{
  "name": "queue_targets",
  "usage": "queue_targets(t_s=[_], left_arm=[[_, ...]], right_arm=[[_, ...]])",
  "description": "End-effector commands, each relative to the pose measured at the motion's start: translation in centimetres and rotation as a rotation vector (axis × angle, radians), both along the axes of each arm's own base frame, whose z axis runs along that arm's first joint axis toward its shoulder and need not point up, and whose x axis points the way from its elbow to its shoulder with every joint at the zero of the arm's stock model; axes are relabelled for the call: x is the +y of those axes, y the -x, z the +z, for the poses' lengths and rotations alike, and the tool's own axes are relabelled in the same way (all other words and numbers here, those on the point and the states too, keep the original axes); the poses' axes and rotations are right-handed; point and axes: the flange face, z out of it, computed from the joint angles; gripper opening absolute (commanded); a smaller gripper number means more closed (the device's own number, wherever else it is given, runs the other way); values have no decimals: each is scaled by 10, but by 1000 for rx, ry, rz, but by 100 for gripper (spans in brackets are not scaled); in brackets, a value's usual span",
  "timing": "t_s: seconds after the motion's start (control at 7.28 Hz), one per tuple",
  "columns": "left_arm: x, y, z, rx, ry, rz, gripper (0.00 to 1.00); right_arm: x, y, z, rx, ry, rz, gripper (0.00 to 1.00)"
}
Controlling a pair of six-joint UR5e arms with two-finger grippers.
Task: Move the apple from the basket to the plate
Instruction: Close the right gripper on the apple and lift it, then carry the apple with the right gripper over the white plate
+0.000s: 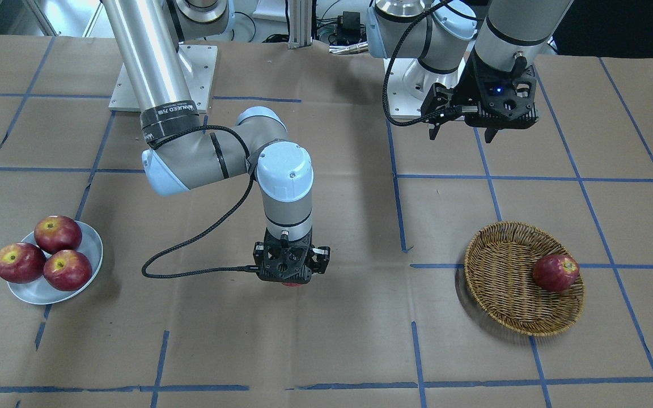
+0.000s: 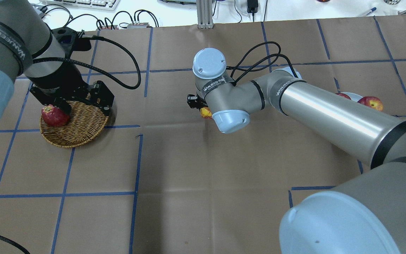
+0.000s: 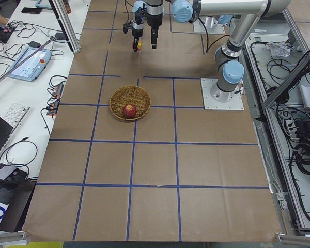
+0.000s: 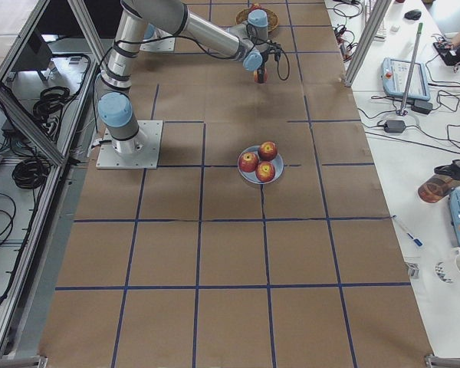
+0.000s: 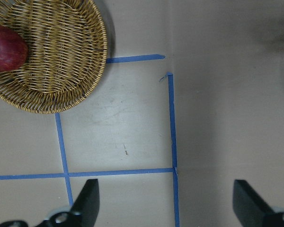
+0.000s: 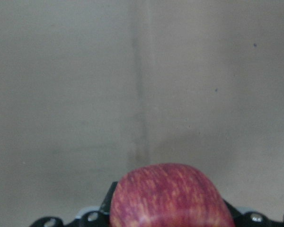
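My right gripper point(image 1: 291, 279) is closing on the streaky pinkish-red apple point(image 6: 168, 196), which is on the bare middle of the table. The apple's yellow patch peeks out under the wrist in the overhead view point(image 2: 205, 113). The wicker basket point(image 1: 502, 283) sits on my left side and holds one other red apple point(image 1: 555, 272). My left gripper point(image 1: 462, 133) is open and empty, hanging above the table behind the basket; its fingers point(image 5: 87, 201) stand wide apart. The white plate point(image 1: 32, 292) lies on my right side, apart from the right gripper.
Three dark red apples point(image 1: 57, 233) fill most of the plate. Brown paper with blue tape lines covers the table point(image 1: 326, 340). The right arm's cable point(image 1: 190, 243) loops beside the wrist. The arm bases point(image 1: 162, 79) stand at the back edge.
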Motion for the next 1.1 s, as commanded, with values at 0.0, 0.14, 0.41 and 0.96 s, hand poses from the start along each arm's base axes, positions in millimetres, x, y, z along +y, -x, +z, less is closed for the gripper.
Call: queue_targets(t_s=[0.0,0.14,0.41,0.96], left_arm=[[3,1,-8,5,-8,2,99],[2,1,-10,5,-11,8,99],[1,0,-11,2,-12,14,99],[0,0,-9,3,-9,16,99]], right_arm=[[-23,44,65,-1,10,-57,50],[-31,97,96,23,-4,-32,50],[-33,223,143,73,-64,28,49],[-5,450,102,83,-174,155,48]])
